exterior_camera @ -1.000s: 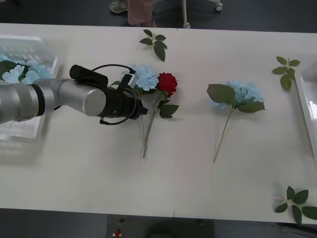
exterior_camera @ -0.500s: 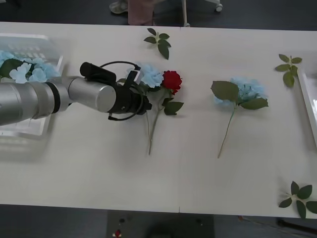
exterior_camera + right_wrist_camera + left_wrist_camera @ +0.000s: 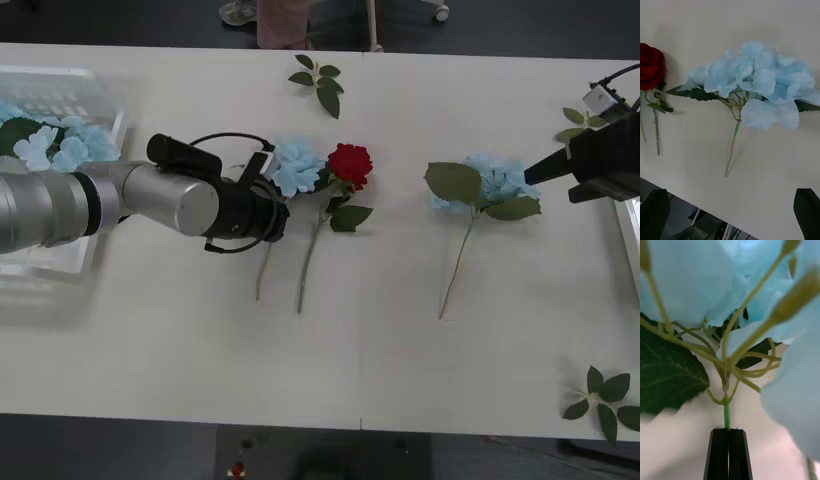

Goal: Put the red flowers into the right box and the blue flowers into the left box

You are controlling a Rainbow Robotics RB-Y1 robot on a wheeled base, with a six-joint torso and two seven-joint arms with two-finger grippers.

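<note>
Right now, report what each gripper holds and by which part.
The left gripper is shut on a blue flower, pinching its thin stem just below the bloom. The right gripper is open, holding nothing.

Front view looks down over the table [image 3: 330,380]; 2 wrist views sit close; right wrist shows the loose blue flower [image 3: 495,185] [image 3: 756,80].

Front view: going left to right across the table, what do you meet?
Left box holding blue flowers → left gripper shut on a blue flower → red flower → a second blue flower lying loose → right gripper → right box at the edge.
</note>
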